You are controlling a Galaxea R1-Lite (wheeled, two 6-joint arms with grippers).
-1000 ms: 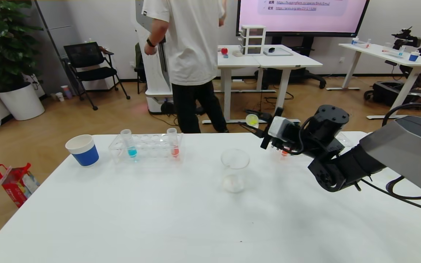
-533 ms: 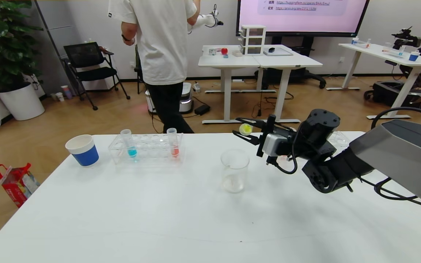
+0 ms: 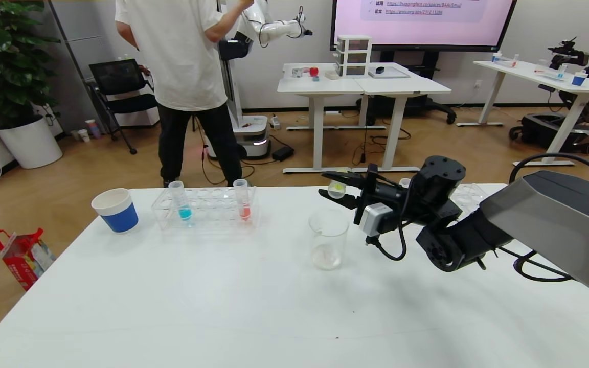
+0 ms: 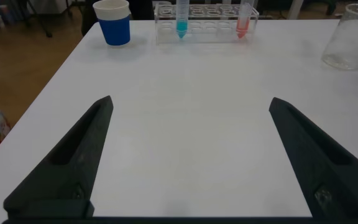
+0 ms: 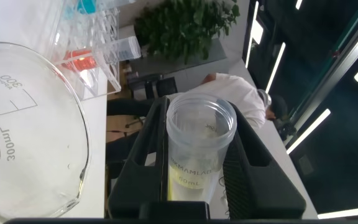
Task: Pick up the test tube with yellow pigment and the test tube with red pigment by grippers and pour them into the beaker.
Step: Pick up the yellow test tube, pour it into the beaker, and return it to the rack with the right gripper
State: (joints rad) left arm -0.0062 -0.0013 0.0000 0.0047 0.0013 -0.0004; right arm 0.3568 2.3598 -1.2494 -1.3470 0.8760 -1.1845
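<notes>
Over the last second the right gripper (image 3: 336, 190), clamped on the test tube with yellow pigment (image 3: 336, 189), has been carried leftward and rolled, so the tube now hangs just above the beaker (image 3: 329, 238) at its 1 o'clock; pouring is judged imminent; the red pigment tube (image 3: 243, 200) waits in the rack (image 3: 205, 207) at the beaker's 10 o'clock; the right wrist view shows the tube's open mouth (image 5: 201, 121) and yellow liquid; the left wrist view alone shows the left gripper (image 4: 188, 158), jaws apart, parked low over the table (image 3: 223, 306).
</notes>
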